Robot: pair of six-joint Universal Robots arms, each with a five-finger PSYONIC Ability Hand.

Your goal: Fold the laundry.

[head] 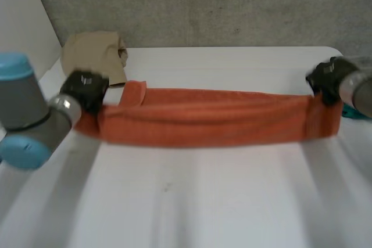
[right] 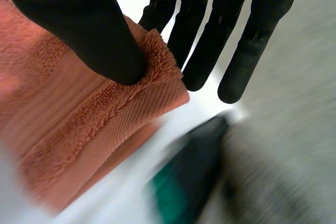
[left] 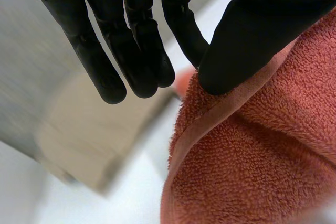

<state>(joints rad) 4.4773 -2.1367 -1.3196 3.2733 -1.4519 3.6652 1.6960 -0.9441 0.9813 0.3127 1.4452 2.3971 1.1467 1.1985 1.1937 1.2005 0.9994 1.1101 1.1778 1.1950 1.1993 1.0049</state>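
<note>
Orange towel [head: 203, 117] is strung in a long narrow band across the middle of the table [head: 192, 201], long axis running 9 to 3 o'clock. It looks doubled lengthwise and seems lifted a bit off the top.

- Left hand [head: 86, 88] has the 9 o'clock end: thumb pinches the hem against a finger, other fingers straight and spread.
- Right hand [head: 325, 79] has the 3 o'clock end: thumb clamps a corner the same way.

Each hand is at its own end, so neither is nearer. My read is that the next fold brings the two ends together along that 9–3 line, or lays the band down first.

Beige cloth [head: 93, 56] sits at 11 o'clock, just behind the left hand. A dark teal thing [head: 351, 111] is at 3 o'clock, by the right hand.

No readable labels; the small mark on the back of the left hand is too small to read.
</note>
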